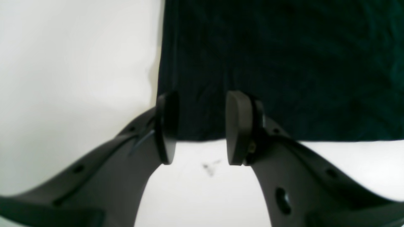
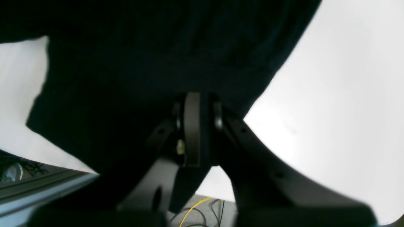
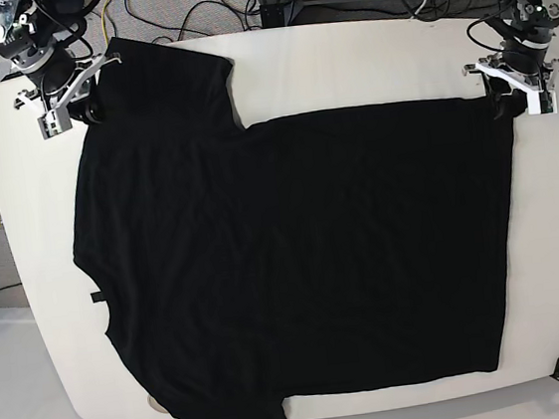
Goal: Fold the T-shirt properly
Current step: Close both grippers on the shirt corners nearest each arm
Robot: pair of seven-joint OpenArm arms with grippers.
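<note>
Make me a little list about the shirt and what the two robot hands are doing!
shirt: black T-shirt spread flat, no print showing
table: white, rounded
left gripper: open, at the hem corner, both fingers over the shirt's side edge, not pinching
right gripper: nearly shut, over the sleeve
folding: not yet begun

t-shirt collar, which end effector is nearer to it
Right. The right end effector is over the sleeve at the collar end of the T-shirt; the left end effector sits at the hem corner, at the far end.
</note>
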